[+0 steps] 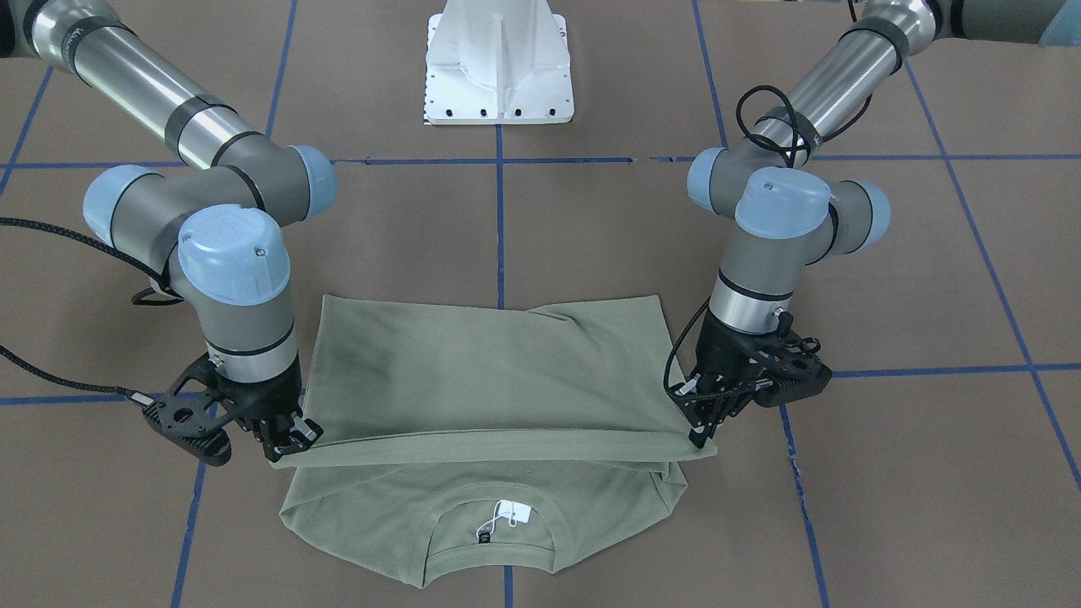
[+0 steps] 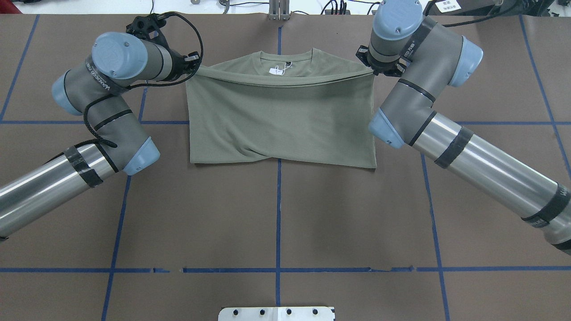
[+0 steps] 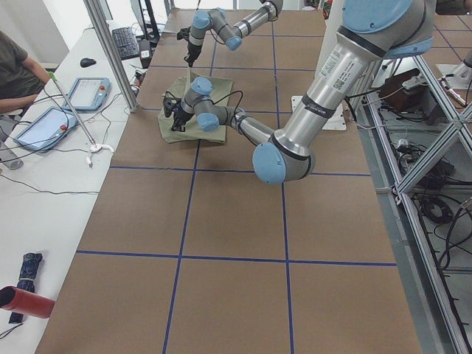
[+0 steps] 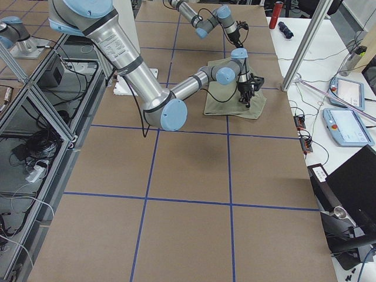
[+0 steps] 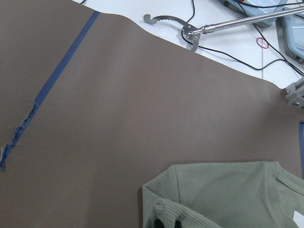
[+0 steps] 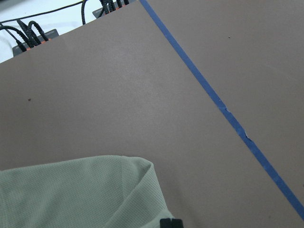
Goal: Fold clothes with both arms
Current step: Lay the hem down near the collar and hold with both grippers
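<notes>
The sage-green shirt [image 1: 490, 371] lies flat on the brown table, its lower half folded up toward the collar, which shows with its white tag [image 1: 511, 513]. In the overhead view the shirt [image 2: 281, 120] has sloping shoulders and a curved neckline. My left gripper [image 1: 701, 435] is shut on one corner of the folded-over hem, and it also shows in the overhead view [image 2: 192, 69]. My right gripper [image 1: 287, 441] is shut on the other corner, seen from overhead too [image 2: 369, 69]. Both hold the hem low, just short of the neckline. Each wrist view shows a shirt corner [image 5: 228, 194] [image 6: 71, 190].
The white pedestal base [image 1: 498, 67] stands behind the shirt. Blue tape lines [image 2: 278, 214] cross the brown table. Beyond the far edge are cables and a metal clamp [image 5: 190, 33]. A side desk holds tablets [image 3: 88, 92], and a person [image 3: 15, 66] sits there.
</notes>
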Robot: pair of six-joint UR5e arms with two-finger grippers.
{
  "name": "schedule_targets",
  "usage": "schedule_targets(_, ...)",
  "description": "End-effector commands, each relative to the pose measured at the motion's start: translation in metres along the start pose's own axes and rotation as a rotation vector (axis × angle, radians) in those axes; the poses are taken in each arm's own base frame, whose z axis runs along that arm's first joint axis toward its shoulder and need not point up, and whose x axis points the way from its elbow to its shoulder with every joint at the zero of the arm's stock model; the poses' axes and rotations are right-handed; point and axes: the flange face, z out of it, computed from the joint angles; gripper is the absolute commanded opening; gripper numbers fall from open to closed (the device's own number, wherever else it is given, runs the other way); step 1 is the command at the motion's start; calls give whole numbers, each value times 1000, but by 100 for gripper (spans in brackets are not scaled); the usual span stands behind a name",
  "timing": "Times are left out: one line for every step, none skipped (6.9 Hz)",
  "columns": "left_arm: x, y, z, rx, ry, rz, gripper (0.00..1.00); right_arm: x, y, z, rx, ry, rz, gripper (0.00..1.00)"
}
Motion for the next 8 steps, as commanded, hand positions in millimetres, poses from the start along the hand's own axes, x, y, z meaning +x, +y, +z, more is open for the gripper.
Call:
schedule_targets(8,-3,21,5,-14,3,0,-19,-8,12,-2,26,4,0)
schedule_targets(10,-2,21,4,-10,6,0,-16,-16,27,6,7,7,0)
schedule_targets(5,-1,29,8,11,32,0,-10,-26,37,11,16,2,0)
schedule_targets(2,-1,32,9,17,42,0,-8,-31,38,14,20,1,0)
schedule_targets(2,2,33,4,16,44,0,-6,-33,43,18,31,2,0)
schedule_targets(4,7,34,-1,18,47,0,-9,-31,41,17,27,1,0)
schedule_targets(6,10,35,-4,21,50,1,-15,-30,36,17,18,0,0)
schedule_targets(5,12,35,-6,19,51,2,-16,-27,38,16,20,-4,0)
